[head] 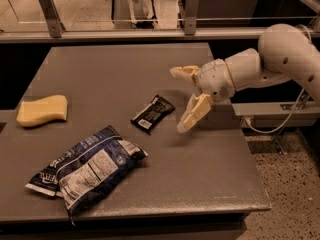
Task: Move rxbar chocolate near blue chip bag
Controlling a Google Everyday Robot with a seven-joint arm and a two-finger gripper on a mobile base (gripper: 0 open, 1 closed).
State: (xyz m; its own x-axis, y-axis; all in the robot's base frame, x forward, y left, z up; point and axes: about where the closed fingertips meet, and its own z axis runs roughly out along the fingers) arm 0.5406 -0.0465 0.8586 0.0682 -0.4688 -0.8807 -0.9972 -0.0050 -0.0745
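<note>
Gripper (pixel 179 100) right of bar (pixel 153 113), fingers (pixel 193 115) spread, empty. Straddle bar's narrow width, then carry near-left to bag (pixel 90 169).

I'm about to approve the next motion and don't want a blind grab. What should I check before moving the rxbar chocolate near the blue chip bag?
1. Pincer open and empty: ok, fingers spread, nothing between them.
2. Pincer lined up on the rxbar chocolate: not ok, it hangs to the bar's right, apart from it.
3. Bar lying flat on the table, nothing on top of it: ok.
4. Path from bar to blue chip bag: ok, only bare table between them.
5. Yellow sponge out of the way: ok, at the table's left side, apart from both.
</note>
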